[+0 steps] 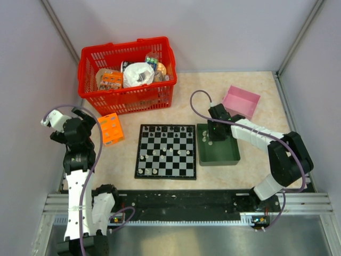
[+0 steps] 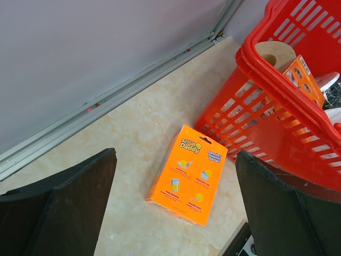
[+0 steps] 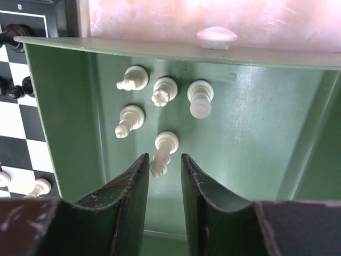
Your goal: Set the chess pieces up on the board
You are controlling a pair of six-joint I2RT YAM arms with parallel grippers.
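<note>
The board lies in the middle of the table with several black and white chess pieces scattered on it. Its edge shows at the left of the right wrist view. A dark green tray to its right holds several white pieces. My right gripper is down inside the tray. In its wrist view the right gripper is narrowly open, its fingertips either side of a leaning white piece without clamping it. My left gripper is wide open and empty above an orange box.
A red basket full of packets stands at the back left, also in the left wrist view. The orange box lies between it and the board. A pink box sits behind the tray. Walls enclose the table on three sides.
</note>
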